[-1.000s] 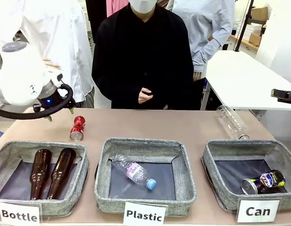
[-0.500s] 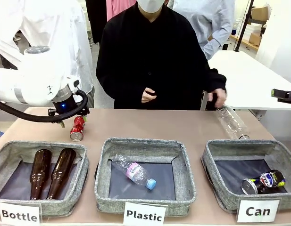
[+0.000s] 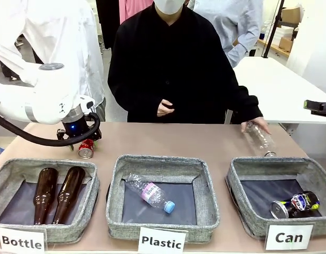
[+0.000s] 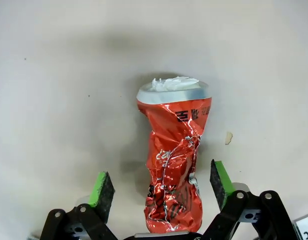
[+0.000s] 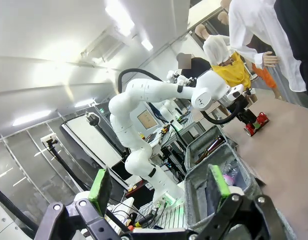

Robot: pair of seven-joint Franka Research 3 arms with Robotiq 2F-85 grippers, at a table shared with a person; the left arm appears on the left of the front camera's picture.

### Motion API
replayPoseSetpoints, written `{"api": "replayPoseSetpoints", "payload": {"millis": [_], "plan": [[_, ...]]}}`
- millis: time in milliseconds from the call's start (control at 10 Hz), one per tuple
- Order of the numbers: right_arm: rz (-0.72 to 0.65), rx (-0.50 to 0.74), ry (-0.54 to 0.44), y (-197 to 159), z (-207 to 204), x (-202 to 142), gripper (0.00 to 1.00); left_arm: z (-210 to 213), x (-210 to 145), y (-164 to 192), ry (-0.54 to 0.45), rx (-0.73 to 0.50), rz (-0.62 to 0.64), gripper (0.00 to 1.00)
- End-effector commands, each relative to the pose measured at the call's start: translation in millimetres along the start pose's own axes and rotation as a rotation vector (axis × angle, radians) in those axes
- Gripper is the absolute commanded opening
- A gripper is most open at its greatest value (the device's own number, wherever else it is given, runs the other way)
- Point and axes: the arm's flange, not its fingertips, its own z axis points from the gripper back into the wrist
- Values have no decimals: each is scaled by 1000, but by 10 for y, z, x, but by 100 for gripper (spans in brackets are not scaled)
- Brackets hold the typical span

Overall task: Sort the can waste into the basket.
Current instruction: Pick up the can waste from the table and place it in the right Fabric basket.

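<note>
The red can [image 4: 173, 165], crumpled with a silver end, is lying on the desk [image 4: 54, 75] at the frame's left, behind the Bottle bin [image 3: 46, 163]. The left hand [image 4: 161, 182] is straddling it, green pads spread either side, not gripping. The dark can [image 3: 296, 205] is sitting in the Can basket [image 3: 268, 161], lower right. The right hand [image 5: 159, 184] is hanging spread in the air. A person [image 3: 168, 63] is touching a clear bottle [image 3: 259, 140] at right

crushed red can [image 3: 86, 150] on table [image 3: 205, 140]; dark can [image 3: 296, 205] in Can basket [image 3: 268, 161]
</note>
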Motion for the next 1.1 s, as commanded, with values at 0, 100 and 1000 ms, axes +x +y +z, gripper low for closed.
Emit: {"api": "replayPoseSetpoints", "payload": {"millis": [0, 100, 1000], "plan": [[18, -8, 15, 19, -1, 1, 100, 80, 45, 18, -25, -2, -46, 100], [18, -8, 15, 19, -1, 1, 100, 85, 37, 25, -27, -5, -56, 40], [18, -8, 15, 19, -1, 1, 100, 121, 95, 68, -4, 38, -44, 0]]}}
